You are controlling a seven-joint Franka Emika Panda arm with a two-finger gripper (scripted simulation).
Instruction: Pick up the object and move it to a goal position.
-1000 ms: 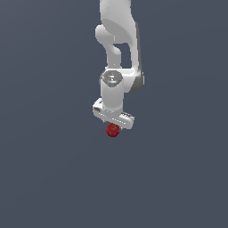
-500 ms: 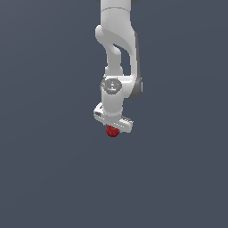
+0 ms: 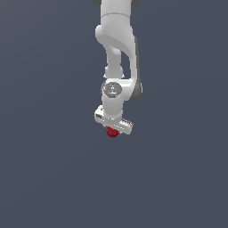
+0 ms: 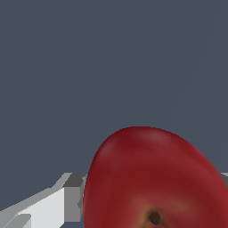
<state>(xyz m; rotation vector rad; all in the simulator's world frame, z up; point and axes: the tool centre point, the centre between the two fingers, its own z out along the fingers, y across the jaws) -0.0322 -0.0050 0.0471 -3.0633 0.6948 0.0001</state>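
The object (image 3: 112,132) is a small dark-red roundish thing held just under the white gripper (image 3: 113,129) in the exterior view. The gripper hangs from the white arm, low over the grey ground, shut on the object. In the wrist view the object (image 4: 153,178) fills much of the picture as a glossy dark-red ball with a small dark dimple. A grey-white finger (image 4: 67,200) presses against its side; the other finger is mostly hidden behind the object.
Plain dark grey-blue ground (image 3: 53,178) surrounds the arm on all sides. No other objects or markers show.
The arm and gripper have sunk slightly downward in the exterior view. The gripper has come down around the object.
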